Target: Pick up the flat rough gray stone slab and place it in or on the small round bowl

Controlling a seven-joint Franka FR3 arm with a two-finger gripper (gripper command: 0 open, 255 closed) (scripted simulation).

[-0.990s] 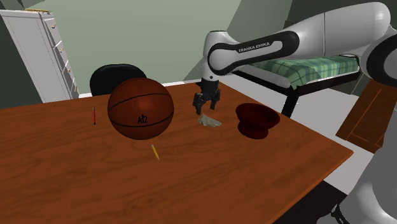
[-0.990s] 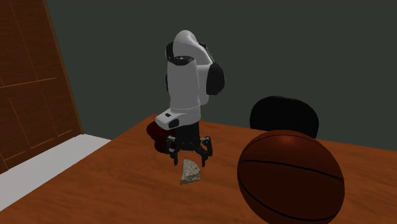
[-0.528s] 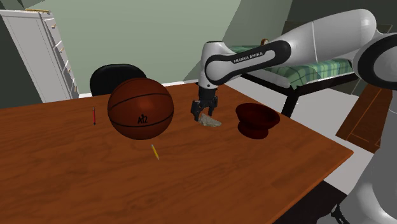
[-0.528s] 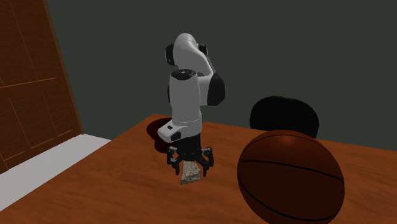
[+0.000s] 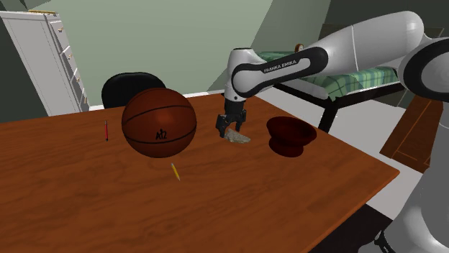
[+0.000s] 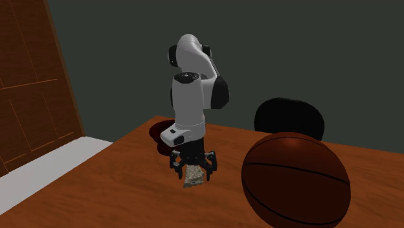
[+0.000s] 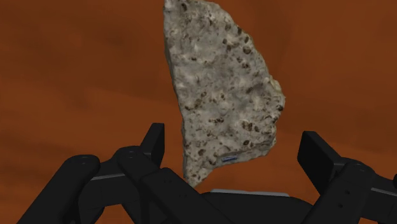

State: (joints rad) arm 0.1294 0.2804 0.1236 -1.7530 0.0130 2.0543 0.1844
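The flat speckled grey stone slab (image 5: 239, 137) (image 6: 192, 177) (image 7: 219, 83) lies on the brown wooden table (image 5: 288, 194). My black gripper (image 5: 232, 128) (image 6: 193, 170) (image 7: 234, 149) is lowered over it and open. One finger stands on each side of the slab's near end, and neither finger touches it. The small round dark red bowl (image 5: 291, 134) sits on the table just beyond the slab toward the shoulder view's right. In the second exterior view the bowl (image 6: 158, 133) is partly hidden behind the arm.
A large basketball (image 5: 159, 122) (image 6: 296, 179) rests close to the slab on the shoulder view's left. A red pencil (image 5: 106, 130) and a yellow pencil (image 5: 175, 171) lie on the table. A black chair (image 5: 126, 85) stands behind the table. The table's edge runs just past the bowl.
The gripper has come down from above the slab until its open fingers stand around it. In the last half second it has barely moved. The slab has stayed put.
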